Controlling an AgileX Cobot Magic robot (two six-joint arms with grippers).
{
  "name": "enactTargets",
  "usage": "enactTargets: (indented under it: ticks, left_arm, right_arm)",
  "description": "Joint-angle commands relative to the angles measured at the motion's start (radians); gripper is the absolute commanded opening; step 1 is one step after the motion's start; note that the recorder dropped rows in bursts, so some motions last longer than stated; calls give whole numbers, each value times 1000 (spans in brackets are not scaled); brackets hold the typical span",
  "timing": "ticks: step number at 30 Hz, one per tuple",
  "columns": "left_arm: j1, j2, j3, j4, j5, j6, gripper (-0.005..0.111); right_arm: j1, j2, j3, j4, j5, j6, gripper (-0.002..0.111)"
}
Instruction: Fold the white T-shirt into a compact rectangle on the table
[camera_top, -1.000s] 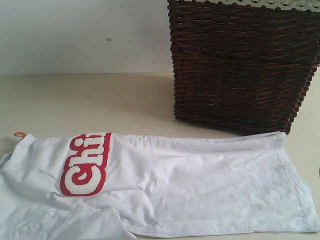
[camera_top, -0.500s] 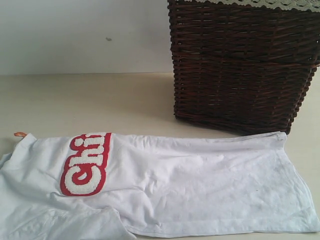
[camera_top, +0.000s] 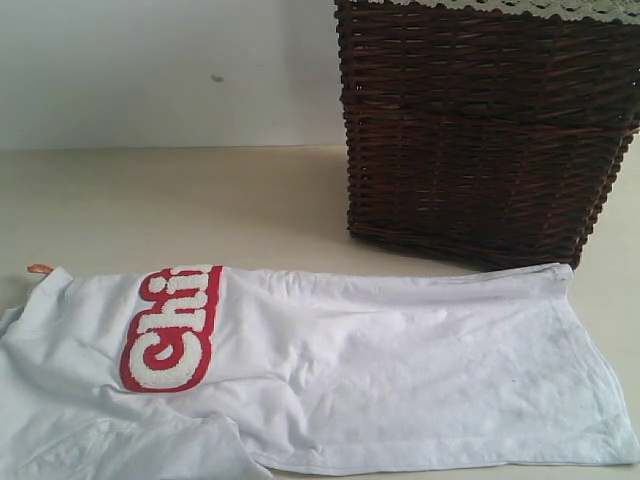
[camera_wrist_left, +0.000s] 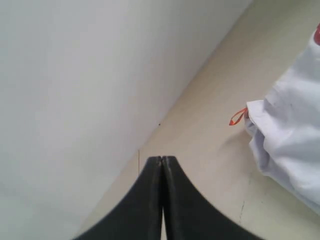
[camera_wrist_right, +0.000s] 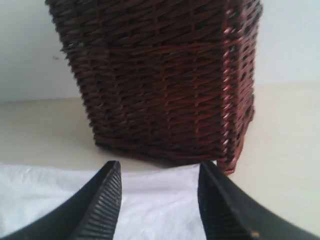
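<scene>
White cotton T-shirt (camera_top: 350, 370) lies rumpled beside woven wicker basket (camera_top: 480, 130); left pincer (camera_wrist_left: 162, 160) clenched, right pincer (camera_wrist_right: 160, 170) released.

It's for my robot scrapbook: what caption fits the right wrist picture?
Open jaws frame the T-shirt, with the wicker basket standing behind it on the table.

A plain white wall (camera_top: 150, 70) stands behind the table (camera_top: 180, 205), bare but for one small dark speck (camera_top: 217, 78). A dark brown wicker basket (camera_top: 480, 140) with a lace-edged cloth liner (camera_top: 520, 8) at its rim sits on the pale table near the wall. The light is even and diffuse, and the basket casts a soft shadow at its foot.
</scene>
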Motion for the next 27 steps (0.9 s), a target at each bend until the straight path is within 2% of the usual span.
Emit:
enactTargets:
  ticks: [1, 6, 10, 13, 17, 20, 22, 25, 27]
  left_arm:
    - [0, -6, 3, -3, -1, -7, 0]
    - [0, -6, 3, -3, -1, -7, 0]
    - [0, -6, 3, -3, -1, -7, 0]
    - [0, -6, 3, -3, -1, -7, 0]
    - [0, -6, 3, -3, -1, -7, 0]
    - [0, -6, 3, -3, -1, -7, 0]
    - [0, -6, 3, -3, -1, -7, 0]
    - [0, -6, 3, -2, -3, -7, 0]
    - [0, -6, 3, -2, 3, -7, 0]
  right_arm:
    - [-30, -18, 5, -119, -121, 63, 47]
    - [-116, -43, 5, -108, 5, 122, 47]
    - [-122, -61, 5, 164, 78, 120, 47]
    - [-122, -61, 5, 204, 100, 120, 47]
    - [-128, -82, 5, 59, 90, 120, 47]
    - [-132, -203, 5, -199, 85, 145, 47]
    - [-146, -206, 5, -368, 93, 194, 47]
    - [-150, -206, 5, -395, 175, 196, 47]
    - [-150, -206, 5, -311, 266, 266, 47]
